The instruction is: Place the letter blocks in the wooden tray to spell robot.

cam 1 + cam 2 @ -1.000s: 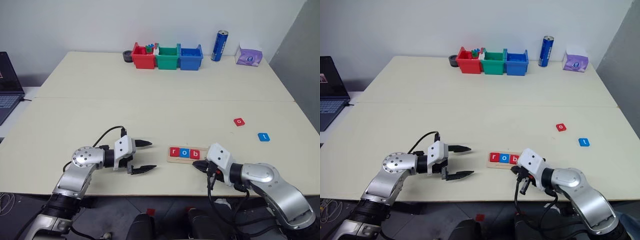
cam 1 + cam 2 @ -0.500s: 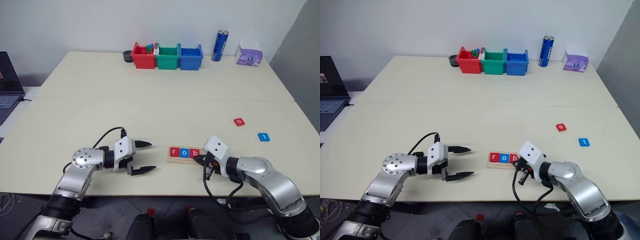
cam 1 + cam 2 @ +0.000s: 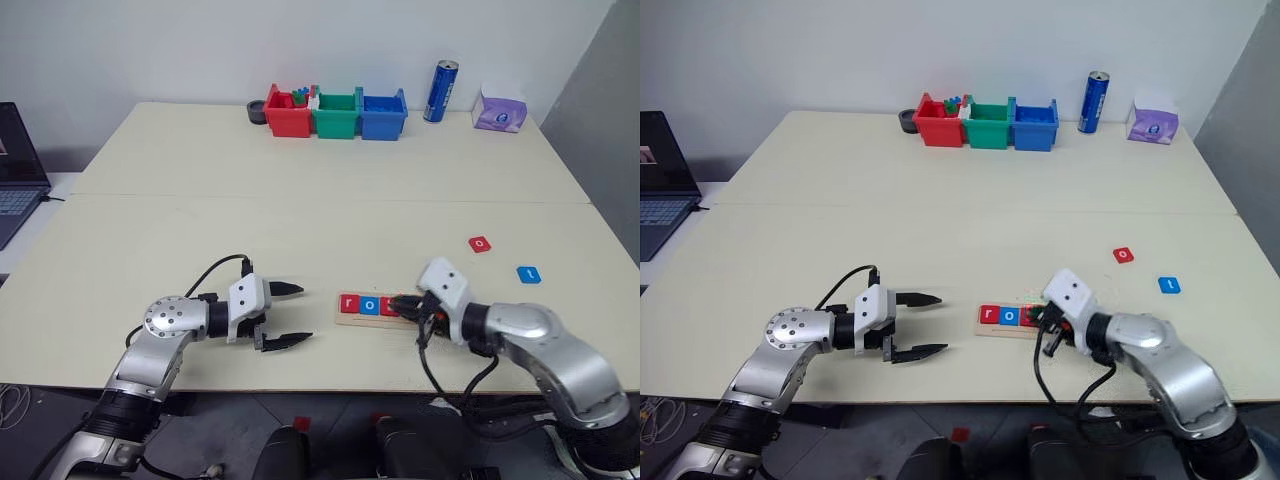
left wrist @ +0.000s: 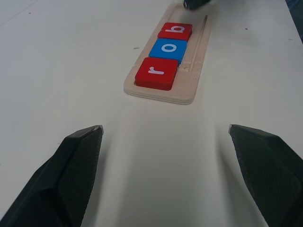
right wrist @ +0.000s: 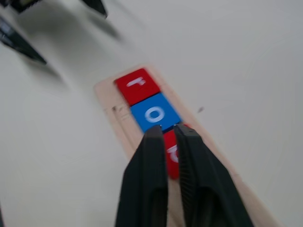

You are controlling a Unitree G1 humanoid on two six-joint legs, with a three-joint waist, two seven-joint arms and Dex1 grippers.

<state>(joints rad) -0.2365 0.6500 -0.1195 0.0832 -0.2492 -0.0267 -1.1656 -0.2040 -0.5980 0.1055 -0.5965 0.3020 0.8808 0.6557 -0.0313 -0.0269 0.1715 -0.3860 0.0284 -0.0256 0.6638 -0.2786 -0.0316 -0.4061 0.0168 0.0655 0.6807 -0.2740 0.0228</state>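
The wooden tray lies on the surface near the front edge. It holds a red r, a blue o and a red b. The right claw hangs over the b, fingers almost together with a thin gap, pinching nothing. The left claw is spread wide beside the tray. A red o tile and a blue t tile lie far off to the right.

The wooden tray lies between the left end effector and right end effector, holding r, o, b. Two loose tiles lie beyond the right end effector.
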